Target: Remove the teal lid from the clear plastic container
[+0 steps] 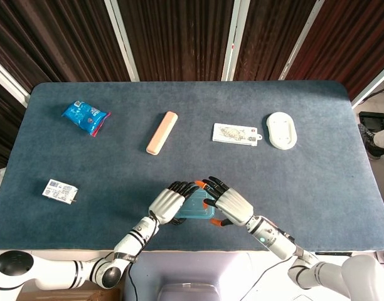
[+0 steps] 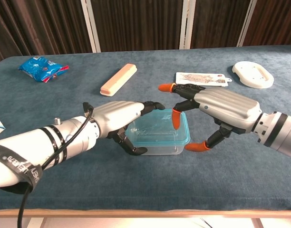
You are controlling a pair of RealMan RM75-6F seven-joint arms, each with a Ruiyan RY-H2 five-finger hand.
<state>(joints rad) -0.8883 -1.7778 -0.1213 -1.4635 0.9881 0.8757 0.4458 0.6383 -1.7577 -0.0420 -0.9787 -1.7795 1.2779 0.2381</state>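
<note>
The clear plastic container (image 2: 157, 142) with its teal lid (image 2: 157, 127) sits near the table's front edge; in the head view the lid (image 1: 195, 207) shows between both hands. My left hand (image 2: 118, 117) (image 1: 168, 202) grips the container's left end, fingers over the lid and thumb against the front wall. My right hand (image 2: 221, 110) (image 1: 229, 207) arches over the right end with fingers spread. One orange fingertip (image 2: 175, 119) rests on the lid, and the thumb tip lies at the front right corner; I cannot see whether it touches.
A blue snack packet (image 1: 85, 117) lies at the far left and a pink bar (image 1: 162, 132) at mid table. A flat printed packet (image 1: 235, 134) and a white oval piece (image 1: 282, 130) lie at the right. A small white packet (image 1: 59, 191) rests at the near left.
</note>
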